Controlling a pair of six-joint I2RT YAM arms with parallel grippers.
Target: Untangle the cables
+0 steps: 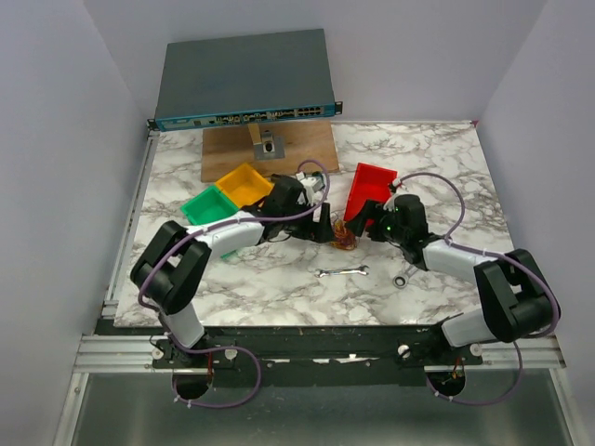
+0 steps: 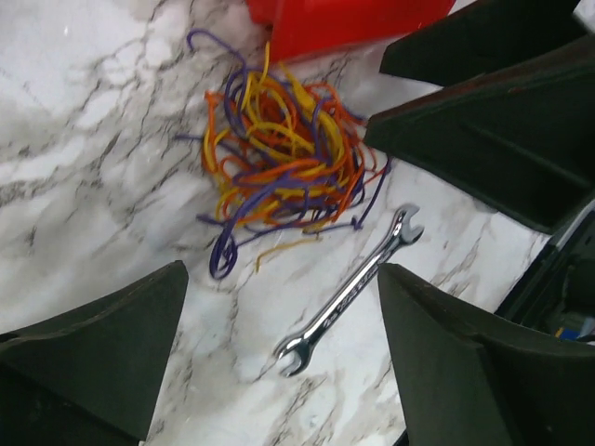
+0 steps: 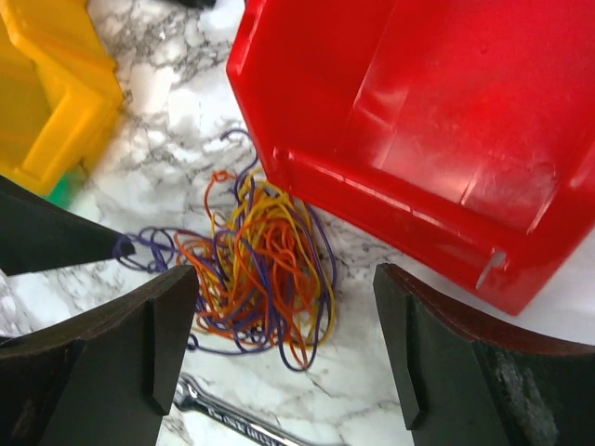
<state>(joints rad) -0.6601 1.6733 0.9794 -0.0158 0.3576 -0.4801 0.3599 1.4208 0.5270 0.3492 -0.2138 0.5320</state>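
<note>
Green bin (image 1: 206, 205) and yellow bin (image 1: 244, 183) seen at far left, side by side. Left gripper (image 1: 322, 229) held just left of cables (image 1: 344, 239), fingers spread apart, nothing gripped. Cables bunched in one orange, yellow and purple tangle at middle of marble table (image 1: 279, 288), just near of red bin (image 1: 370, 190). Wrench (image 1: 342, 272) laid near of tangle, apart from it. Right gripper (image 1: 365, 227) held just right of tangle, fingers parted, nothing clamped.
</note>
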